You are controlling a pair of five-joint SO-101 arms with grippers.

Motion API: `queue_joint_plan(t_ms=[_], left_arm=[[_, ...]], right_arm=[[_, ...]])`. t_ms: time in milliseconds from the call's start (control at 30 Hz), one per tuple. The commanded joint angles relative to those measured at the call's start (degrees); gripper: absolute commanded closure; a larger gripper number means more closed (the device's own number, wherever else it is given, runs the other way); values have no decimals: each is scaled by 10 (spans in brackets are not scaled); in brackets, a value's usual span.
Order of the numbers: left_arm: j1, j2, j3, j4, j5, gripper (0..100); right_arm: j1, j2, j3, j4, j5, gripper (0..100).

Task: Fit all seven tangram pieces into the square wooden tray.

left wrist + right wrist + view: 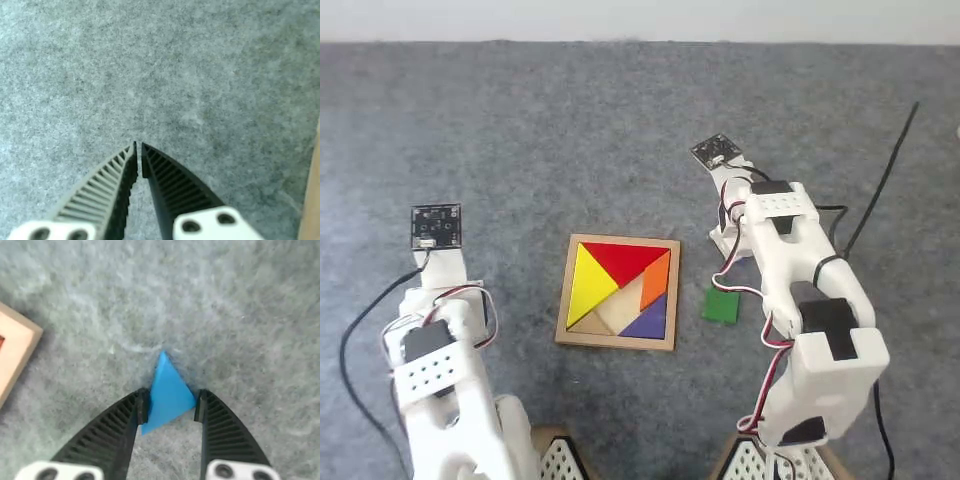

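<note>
The square wooden tray (563,305) lies in the middle of the carpet, between the two arms. It holds a yellow triangle (588,282), a red triangle (623,260), an orange piece (655,282) and a purple triangle (648,321), with bare wood near its front. A green square (721,305) lies on the carpet just right of the tray. My right gripper (171,402) is part open around a small blue triangle (167,385) low over the carpet, with a tray corner (15,345) close by. My left gripper (138,146) is shut with nothing in it, above bare carpet left of the tray edge (312,200).
Grey carpet covers the whole table. The right arm (790,260) stretches along the tray's right side, above and beside the green square. The left arm (435,320) stands left of the tray. Black cables trail off at both sides.
</note>
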Motion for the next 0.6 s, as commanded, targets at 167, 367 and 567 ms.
queue_joint_plan(t_ms=[167,367,567], left_arm=[[0,4,-13,-17,-6,978],[0,4,-13,-17,-6,978],[0,4,-13,-17,-6,978]], right_arm=[[7,-4,-26,4,19,955],[11,-5,-26,6,22,981],[32,-63,-16,28,18,983]])
